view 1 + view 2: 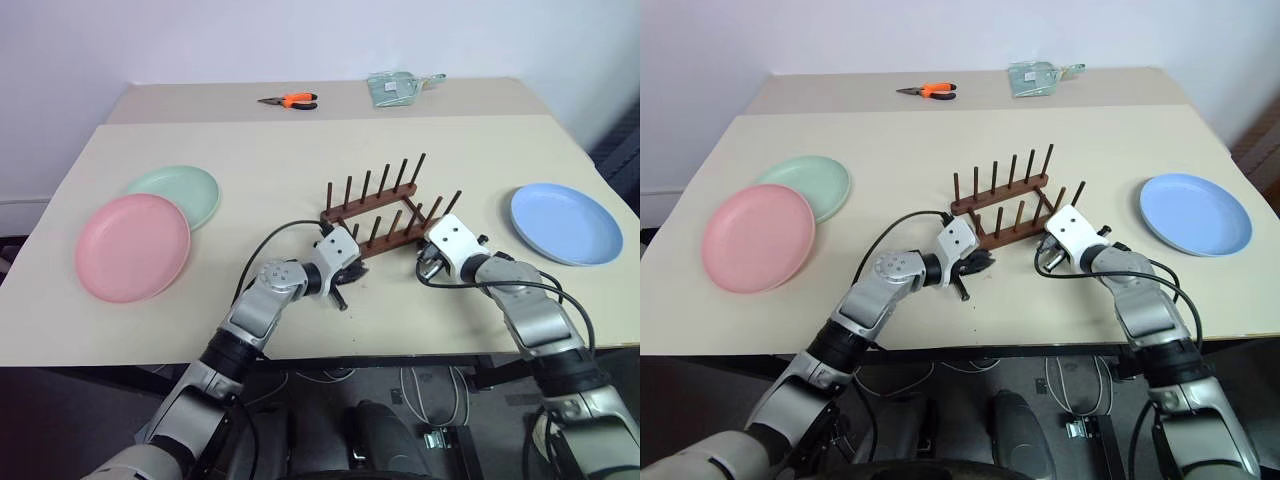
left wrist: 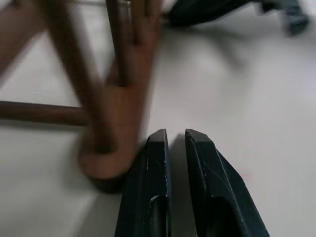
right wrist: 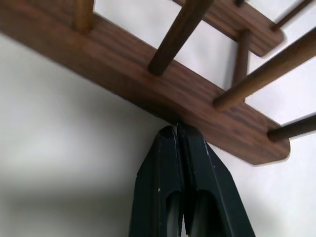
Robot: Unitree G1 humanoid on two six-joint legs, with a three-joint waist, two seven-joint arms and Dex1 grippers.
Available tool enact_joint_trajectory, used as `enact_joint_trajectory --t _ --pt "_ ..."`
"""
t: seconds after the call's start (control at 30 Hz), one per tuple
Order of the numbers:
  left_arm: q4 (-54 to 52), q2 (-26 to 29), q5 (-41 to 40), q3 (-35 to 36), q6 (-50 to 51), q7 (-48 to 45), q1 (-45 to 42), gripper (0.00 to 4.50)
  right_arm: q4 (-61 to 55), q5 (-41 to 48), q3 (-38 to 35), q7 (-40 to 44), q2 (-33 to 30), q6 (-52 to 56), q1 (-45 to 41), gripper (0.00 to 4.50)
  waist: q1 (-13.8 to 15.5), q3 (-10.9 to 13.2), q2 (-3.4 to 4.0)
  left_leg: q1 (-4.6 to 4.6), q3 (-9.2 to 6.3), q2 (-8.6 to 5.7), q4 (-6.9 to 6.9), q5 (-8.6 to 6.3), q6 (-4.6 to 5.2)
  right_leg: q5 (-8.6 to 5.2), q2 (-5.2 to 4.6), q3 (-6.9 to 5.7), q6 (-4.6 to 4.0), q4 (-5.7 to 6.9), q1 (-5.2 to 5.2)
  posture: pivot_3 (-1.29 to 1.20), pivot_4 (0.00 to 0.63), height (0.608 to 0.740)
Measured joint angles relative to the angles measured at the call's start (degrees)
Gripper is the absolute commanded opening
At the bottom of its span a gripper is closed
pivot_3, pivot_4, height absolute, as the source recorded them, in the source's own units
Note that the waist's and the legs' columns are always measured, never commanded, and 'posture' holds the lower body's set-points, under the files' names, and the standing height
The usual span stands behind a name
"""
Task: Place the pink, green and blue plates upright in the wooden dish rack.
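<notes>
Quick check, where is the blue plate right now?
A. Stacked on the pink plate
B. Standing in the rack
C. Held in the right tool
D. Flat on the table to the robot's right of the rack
D: the blue plate lies flat on the table, apart from the rack, whose pegs hold nothing.

i find no writing, label, brand, number or sign that i can read anywhere here.
</notes>
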Motion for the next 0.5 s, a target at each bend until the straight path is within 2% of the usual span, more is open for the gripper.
enact_joint_trajectory --t 0.27,0.5 --pt "10.2 -0.8 1.7 1.7 -7.0 6.9 -4.8 0.57 10.2 -2.3 0.3 -1.8 2.7 -5.4 -5.7 0.05 -0.3 0.0 0.01 0.01 0.01 0.0 -0.01 0.01 -0.01 0.01 -0.02 0.0 0.0 0.01 -0.01 0.0 0.15 0.74" --pt "9.5 -0.3 1.9 2.6 -8.5 8.4 -3.3 0.57 8.9 -2.7 -0.1 -2.1 3.3 -6.1 -4.7 0.05 -0.4 0.0 0.03 0.02 0.01 0.01 -0.06 0.01 -0.02 0.01 -0.02 0.01 0.0 0.01 -0.03 0.0 0.15 0.74"
